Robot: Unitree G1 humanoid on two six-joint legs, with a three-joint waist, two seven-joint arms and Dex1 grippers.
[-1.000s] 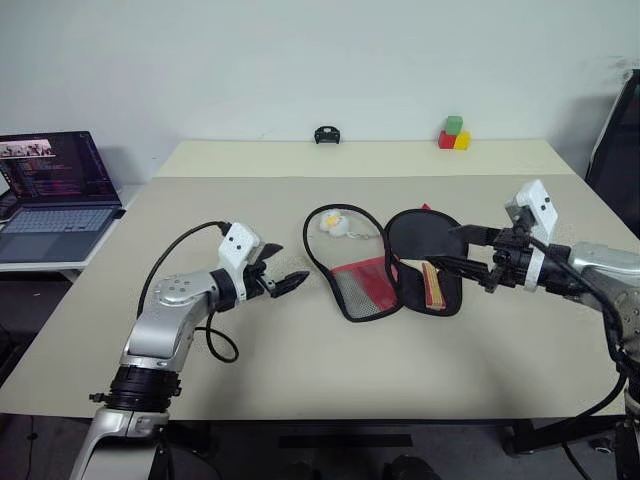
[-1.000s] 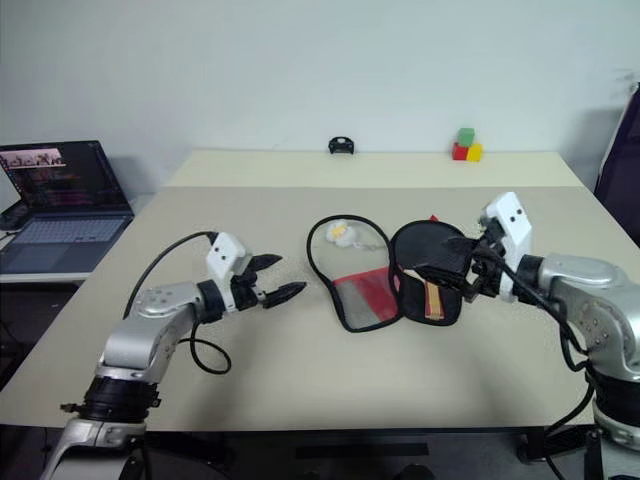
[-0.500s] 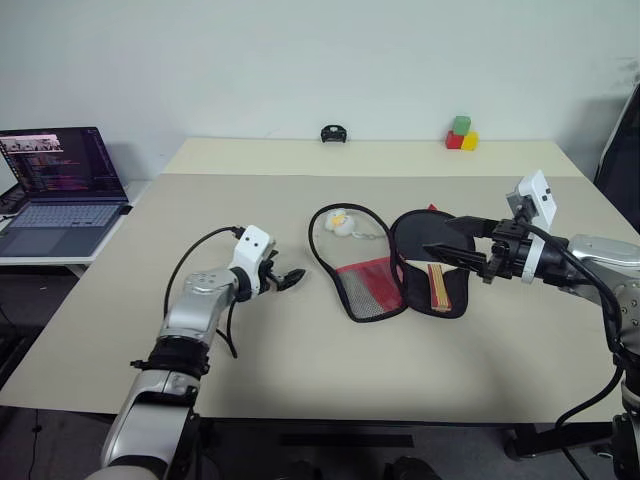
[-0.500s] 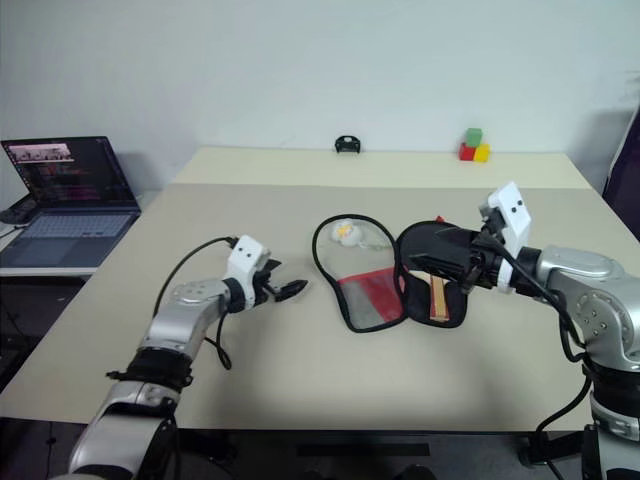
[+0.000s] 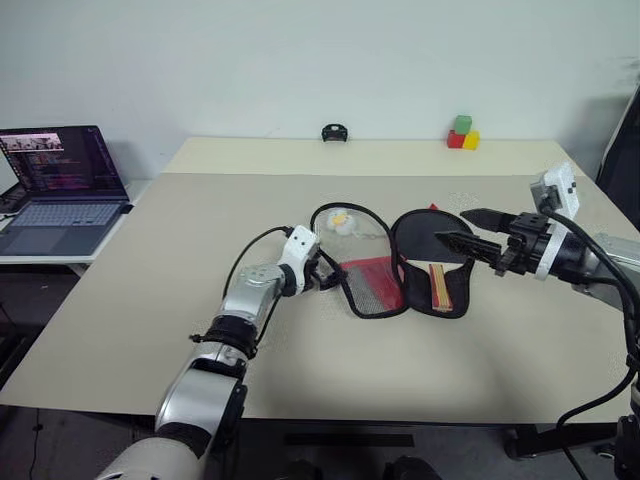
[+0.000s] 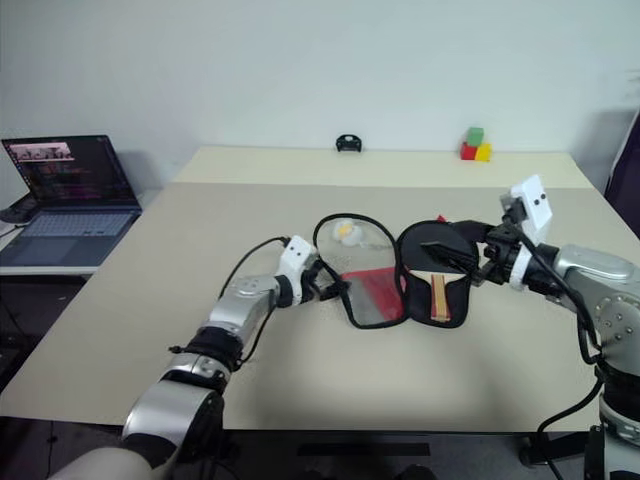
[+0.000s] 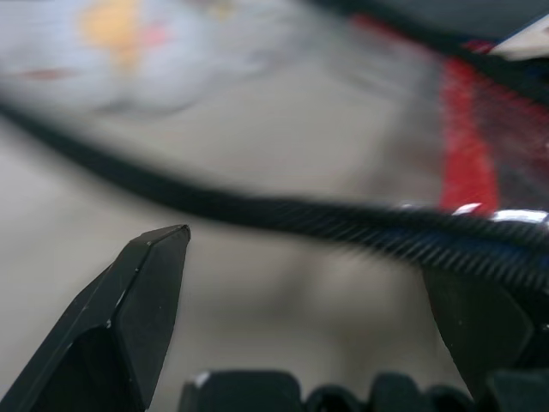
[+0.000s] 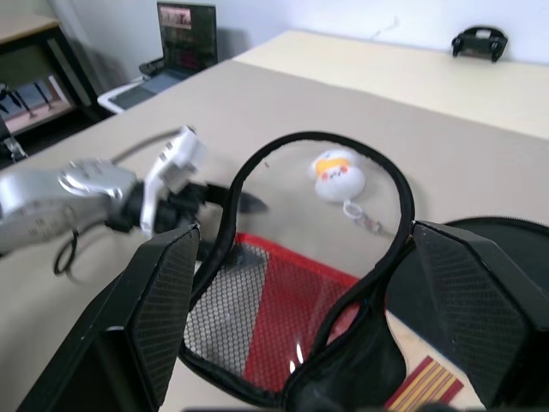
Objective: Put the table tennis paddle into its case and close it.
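Most of the table tennis paddle (image 5: 436,262) sits tucked in the case (image 5: 395,265), so really just the handle stripe shows and you can't make out the black face against the lining. The left wrist view is super blurry, the white charm (image 7: 120,39) is a smear there. The laptop (image 5: 52,190) on the far left is cut off by the edge. The small black thing (image 5: 335,132) at the table's far edge is too tiny to identify.
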